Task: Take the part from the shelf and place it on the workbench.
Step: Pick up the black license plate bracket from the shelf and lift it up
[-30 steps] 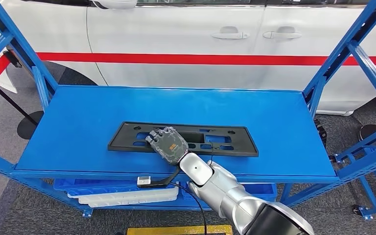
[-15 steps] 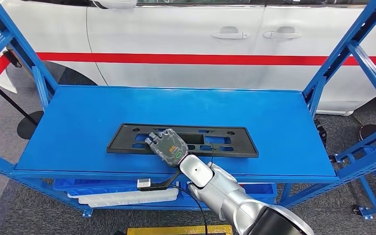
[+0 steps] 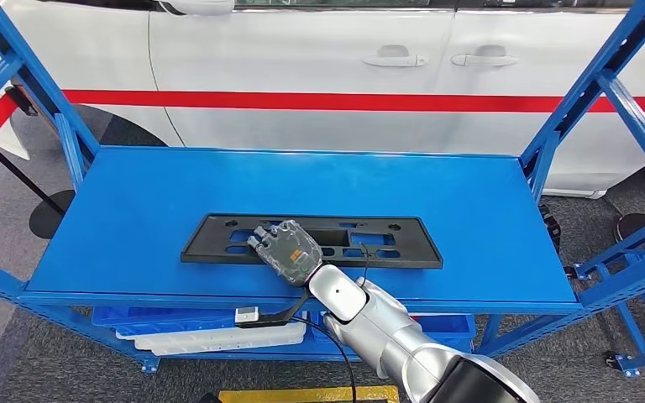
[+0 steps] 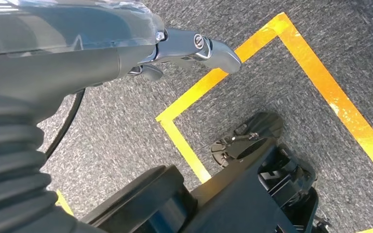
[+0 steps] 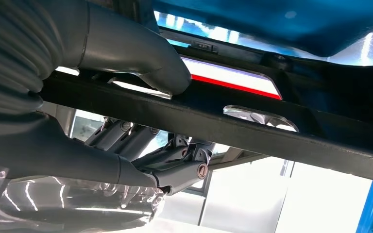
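Held up in the right hand: above the blue shelf [image 3: 134,210], near its front edge and about midway along its length, is where the part [image 3: 386,243] is found.
Part: a long, flat, black plastic frame with slots and holes cut through it, seen lengthwise across the shelf in the head view; its near long edge is also seen close up in the right wrist view [image 5: 252,128].
Right hand: the right hand [image 3: 285,249] is laid over the part's near edge, left of its middle. In the right wrist view the grey thumb [image 5: 141,58] is pressed on one face of the black bar and the darker fingers [image 5: 175,160] are curled against the opposite face, so the part is gripped between them.
Left hand: the left hand [image 4: 126,48] is seen hanging over the floor with nothing in it; its fingers are spread.
Lower shelf: blue and white trays [image 3: 218,336] are stored under the top board.
Background: a white car [image 3: 344,75] with a red stripe is parked behind the shelf.
Floor: grey carpet marked with yellow tape [image 4: 320,82].
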Action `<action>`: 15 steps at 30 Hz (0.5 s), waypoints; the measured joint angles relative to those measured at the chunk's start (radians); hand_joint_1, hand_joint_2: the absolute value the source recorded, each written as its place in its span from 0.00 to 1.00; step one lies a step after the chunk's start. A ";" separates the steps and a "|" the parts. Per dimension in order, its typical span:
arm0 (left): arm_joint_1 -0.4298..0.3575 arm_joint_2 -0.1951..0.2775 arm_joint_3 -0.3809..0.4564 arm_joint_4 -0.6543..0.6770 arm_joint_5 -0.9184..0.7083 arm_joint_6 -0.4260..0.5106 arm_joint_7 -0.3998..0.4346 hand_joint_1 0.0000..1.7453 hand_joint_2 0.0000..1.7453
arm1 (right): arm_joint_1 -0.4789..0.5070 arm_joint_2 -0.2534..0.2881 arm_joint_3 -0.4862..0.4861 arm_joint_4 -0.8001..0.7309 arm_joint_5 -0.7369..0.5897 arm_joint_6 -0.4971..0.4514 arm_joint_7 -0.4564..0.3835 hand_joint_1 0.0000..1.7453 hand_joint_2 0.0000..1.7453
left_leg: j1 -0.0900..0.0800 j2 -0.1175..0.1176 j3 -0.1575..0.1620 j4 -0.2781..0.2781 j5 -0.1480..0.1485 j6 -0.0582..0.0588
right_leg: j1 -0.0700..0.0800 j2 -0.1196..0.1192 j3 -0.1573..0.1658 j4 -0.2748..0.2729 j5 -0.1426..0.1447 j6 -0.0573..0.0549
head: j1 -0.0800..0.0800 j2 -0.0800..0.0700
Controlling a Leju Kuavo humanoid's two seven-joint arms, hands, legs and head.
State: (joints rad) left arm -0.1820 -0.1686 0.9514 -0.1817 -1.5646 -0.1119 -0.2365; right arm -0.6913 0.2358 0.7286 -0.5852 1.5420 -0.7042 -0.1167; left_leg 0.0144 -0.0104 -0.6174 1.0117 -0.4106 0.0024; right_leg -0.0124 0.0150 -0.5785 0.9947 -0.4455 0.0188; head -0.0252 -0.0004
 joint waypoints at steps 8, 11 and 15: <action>-0.001 0.000 -0.012 0.000 0.009 -0.002 0.023 0.00 1.00 | 0.001 -0.001 0.000 -0.002 0.000 0.000 0.000 1.00 1.00 | 0.000 0.000 0.000 0.000 0.000 0.000 | 0.000 0.000 0.000 0.000 0.000 0.000 | 0.000 0.000; -0.002 0.000 -0.012 0.000 0.017 0.000 0.025 0.00 1.00 | 0.002 -0.002 0.000 -0.006 0.000 0.000 0.000 1.00 1.00 | 0.000 0.000 0.000 0.000 0.000 0.000 | 0.000 0.000 0.000 0.000 0.000 0.000 | 0.000 0.000; -0.002 0.000 -0.012 0.000 0.019 0.000 0.025 0.00 1.00 | 0.003 -0.004 0.000 -0.008 0.000 0.000 0.000 1.00 1.00 | 0.000 0.000 0.000 0.000 0.000 0.000 | 0.000 0.000 0.000 0.000 0.000 0.000 | 0.000 0.000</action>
State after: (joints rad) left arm -0.1841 -0.1686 0.9395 -0.1817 -1.5457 -0.1117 -0.2111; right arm -0.6886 0.2320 0.7286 -0.5934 1.5423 -0.7042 -0.1162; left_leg 0.0144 -0.0104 -0.6175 1.0117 -0.4106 0.0024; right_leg -0.0123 0.0150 -0.5786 0.9947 -0.4455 0.0188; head -0.0252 -0.0004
